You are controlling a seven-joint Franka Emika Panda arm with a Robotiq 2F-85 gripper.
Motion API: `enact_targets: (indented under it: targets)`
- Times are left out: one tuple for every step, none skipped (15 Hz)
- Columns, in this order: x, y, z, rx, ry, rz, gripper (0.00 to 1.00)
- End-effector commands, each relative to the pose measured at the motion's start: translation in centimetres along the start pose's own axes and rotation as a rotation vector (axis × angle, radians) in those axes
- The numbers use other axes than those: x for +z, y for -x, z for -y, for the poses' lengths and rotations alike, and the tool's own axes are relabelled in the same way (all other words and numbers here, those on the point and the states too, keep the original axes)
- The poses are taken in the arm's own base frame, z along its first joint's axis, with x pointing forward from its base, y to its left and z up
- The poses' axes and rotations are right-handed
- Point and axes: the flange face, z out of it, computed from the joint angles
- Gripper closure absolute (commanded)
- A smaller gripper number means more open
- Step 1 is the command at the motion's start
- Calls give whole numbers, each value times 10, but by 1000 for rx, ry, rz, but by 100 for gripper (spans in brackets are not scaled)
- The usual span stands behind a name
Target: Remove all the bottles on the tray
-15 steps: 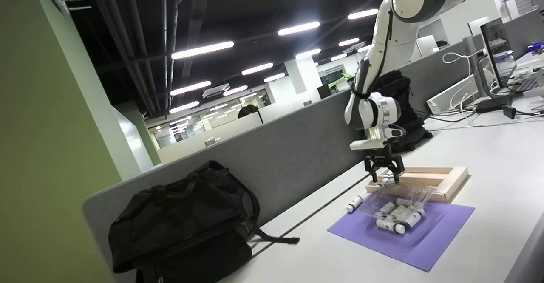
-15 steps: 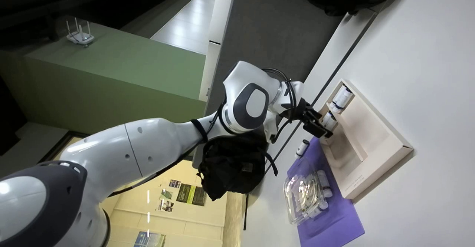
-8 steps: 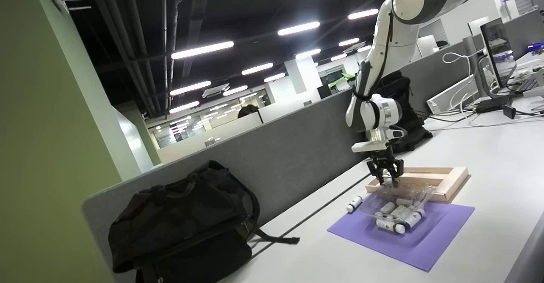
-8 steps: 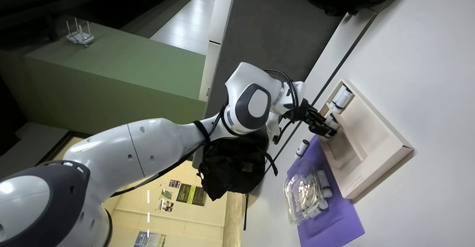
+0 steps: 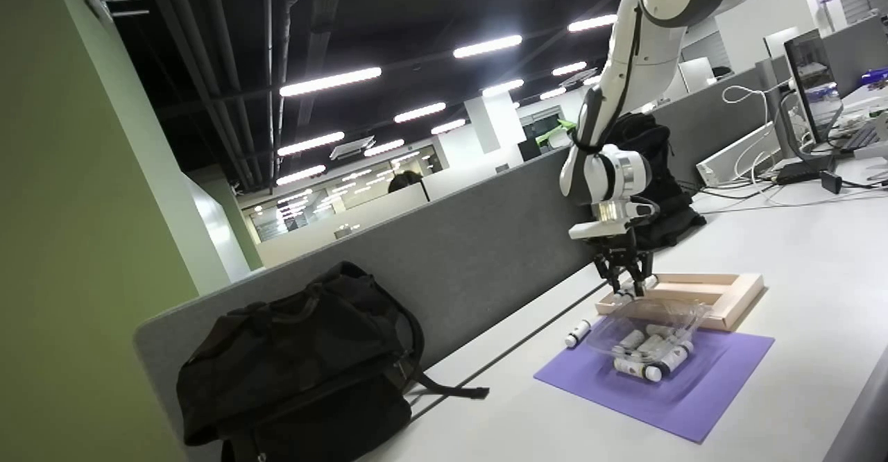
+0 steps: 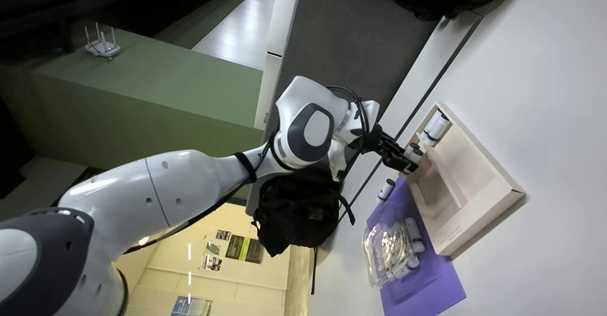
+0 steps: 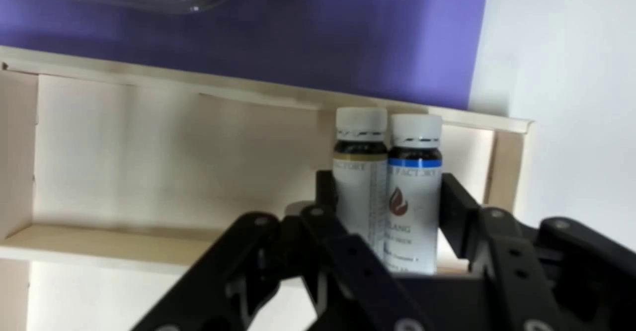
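My gripper [image 7: 390, 197] is shut on two small white-labelled bottles side by side, one with a gold band [image 7: 358, 177] and one with a blue band [image 7: 415, 187]. It holds them upright in the wrist view, just above the light-wood tray [image 7: 149, 78]. The tray [image 5: 741, 299] shows in both exterior views, here too [image 6: 481, 218]. The gripper [image 5: 628, 290] is over its end near the grey partition. More bottles [image 6: 436, 127] lie in the tray's end compartment. Several bottles [image 5: 673, 359] lie in a clear container. One bottle [image 5: 578, 334] lies on the table.
The clear container [image 6: 374, 259] stands on a purple sheet [image 5: 721, 386] beside the tray. A grey partition [image 5: 485, 261] runs behind the table. A black backpack [image 5: 298, 372] and another dark backpack [image 5: 645, 150] lean against it.
The fingers were open around the bottles, then closed on them. The gripper has risen slightly and the two bottles have come up off the tray floor with it.
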Motion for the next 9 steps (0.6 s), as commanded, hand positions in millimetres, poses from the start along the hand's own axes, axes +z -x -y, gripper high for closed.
enact_targets:
  targets:
    - [-48, 23, -8, -41, -28, 35, 66]
    - [-52, 28, -6, -51, -22, 39, 66]
    - [-53, 35, -4, -60, -24, 39, 66]
    - [-53, 41, -2, -67, -19, 44, 66]
    - [-49, 48, 1, -71, -10, 48, 66]
    - [-45, 54, 2, -77, 1, 56, 66]
    - [-39, 60, 4, -86, 7, 61, 66]
    - [-33, 66, 6, -98, 12, 67, 66]
    - [-28, 72, 8, -110, 12, 72, 66]
